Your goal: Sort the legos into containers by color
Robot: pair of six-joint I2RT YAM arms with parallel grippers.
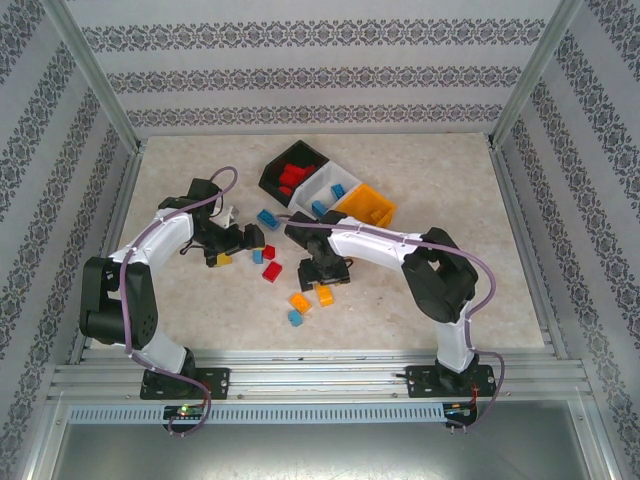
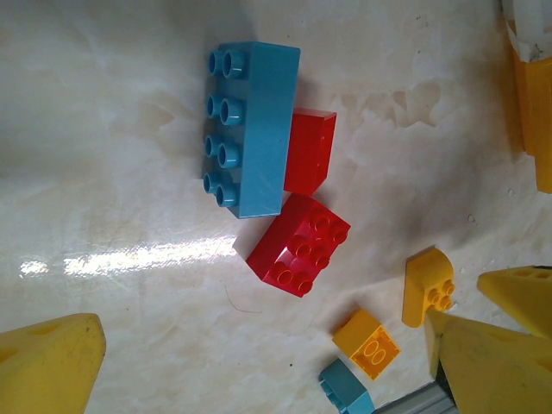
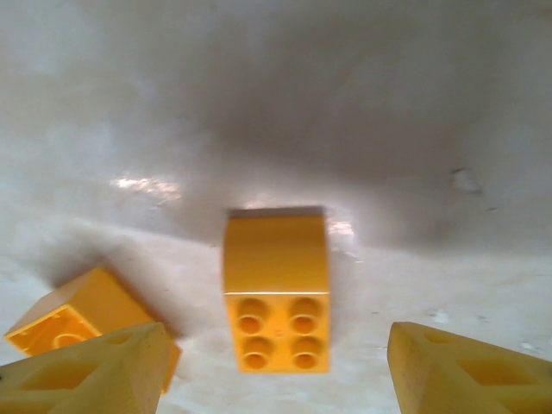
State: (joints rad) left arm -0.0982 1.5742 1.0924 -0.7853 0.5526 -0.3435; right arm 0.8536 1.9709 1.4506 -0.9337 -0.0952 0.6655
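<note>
While both empty, left tool (image 2: 267,366) wide open, right tool (image 3: 276,373) part-open astride orange lego (image 3: 276,259).

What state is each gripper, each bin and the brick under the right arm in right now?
left gripper, open, holding nothing
right gripper, open, straddling the orange brick
orange brick, on the table, not gripped
black bin, holds red bricks
white bin, holds blue bricks
orange-yellow bin, contents unclear
</note>
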